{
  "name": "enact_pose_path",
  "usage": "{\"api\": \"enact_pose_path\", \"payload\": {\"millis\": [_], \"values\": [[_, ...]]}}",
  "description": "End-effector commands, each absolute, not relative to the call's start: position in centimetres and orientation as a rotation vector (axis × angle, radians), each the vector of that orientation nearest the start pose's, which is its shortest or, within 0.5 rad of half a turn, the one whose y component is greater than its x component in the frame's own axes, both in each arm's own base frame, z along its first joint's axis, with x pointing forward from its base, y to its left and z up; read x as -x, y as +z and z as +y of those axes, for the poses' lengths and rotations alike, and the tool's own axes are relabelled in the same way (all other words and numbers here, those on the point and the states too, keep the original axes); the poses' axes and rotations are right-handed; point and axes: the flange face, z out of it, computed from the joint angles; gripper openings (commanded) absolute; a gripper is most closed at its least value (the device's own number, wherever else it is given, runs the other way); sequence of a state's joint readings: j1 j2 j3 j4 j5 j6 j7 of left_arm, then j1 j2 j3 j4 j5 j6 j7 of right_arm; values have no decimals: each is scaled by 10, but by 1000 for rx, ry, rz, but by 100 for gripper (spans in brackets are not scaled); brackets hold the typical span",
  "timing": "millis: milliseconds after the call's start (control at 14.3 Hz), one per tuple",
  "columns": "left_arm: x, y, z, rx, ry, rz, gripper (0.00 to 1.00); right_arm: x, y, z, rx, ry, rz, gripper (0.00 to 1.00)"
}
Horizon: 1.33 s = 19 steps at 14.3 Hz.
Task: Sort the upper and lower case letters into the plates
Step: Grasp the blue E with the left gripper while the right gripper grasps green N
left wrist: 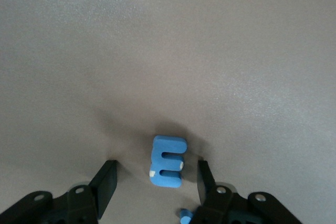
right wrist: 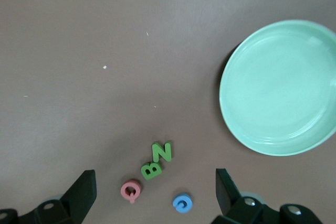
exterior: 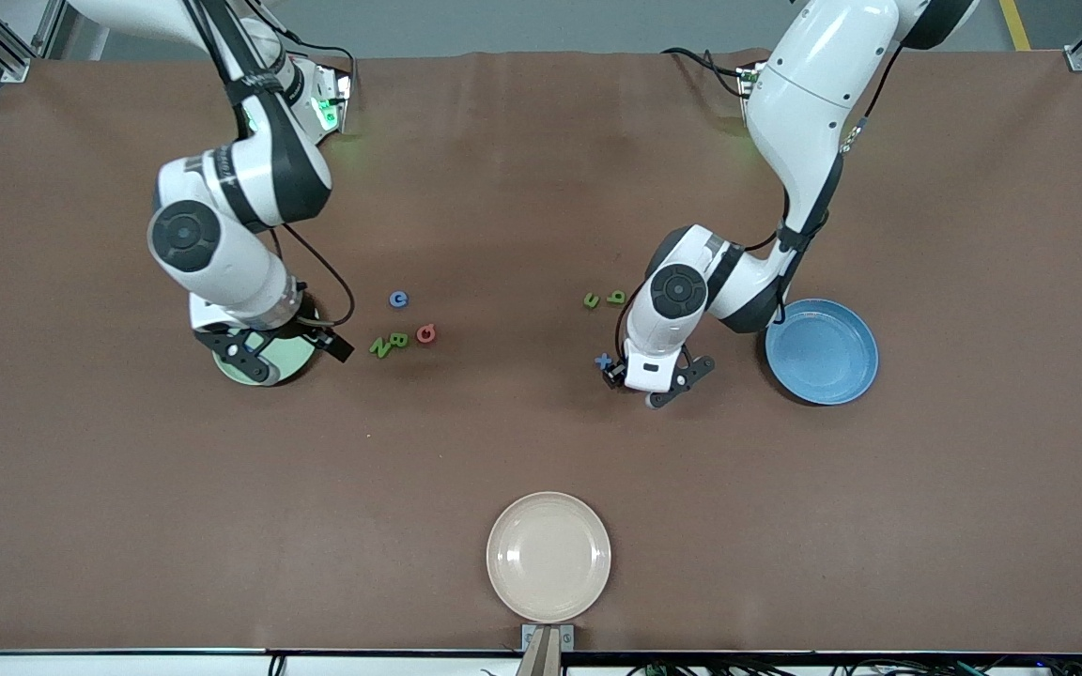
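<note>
Fingers of the left claw, black and angular, stand apart on either side of a chunky blue letter E; neither pad touches it, yet the claw is closing around it, low over the matte brown table. A second small blue piece peeks out just beside one finger; its shape cannot be read. Two green letters lie close by, farther from the front camera than this claw. The blue plate, round, shallow and smooth, rests near it, toward the left arm's end of the table.

The right claw is released and spread wide, hanging over the rim of the pale green plate, a glossy shallow round dish. Out from it toward the table's middle lie a green N touching a green B, a pinkish red round letter with a tail, and a blue c. The cream-white plate sits well apart, nearest the front camera.
</note>
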<state>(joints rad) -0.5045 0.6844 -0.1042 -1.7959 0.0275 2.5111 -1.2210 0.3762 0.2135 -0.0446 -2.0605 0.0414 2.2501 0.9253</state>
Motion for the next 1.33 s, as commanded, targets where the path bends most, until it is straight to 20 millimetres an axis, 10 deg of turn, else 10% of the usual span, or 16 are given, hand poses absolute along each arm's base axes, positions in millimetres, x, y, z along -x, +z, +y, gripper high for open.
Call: {"api": "enact_pose_path", "payload": {"millis": [0,628,907,1256], "values": [[-542,170,-374,3060,-12,-950,56,-529,294,196,2960,28,1002,100],[-547,172,-373,3083,-44,-944,7,-514,187,213,2976,1,992,100],[-555,199,-361,3068,-64,-878,2,-508,180,221,2993,17,968,94],[-555,254,-297,3028,0,-649,1,-502,168,229,3009,28,945,71]]}}
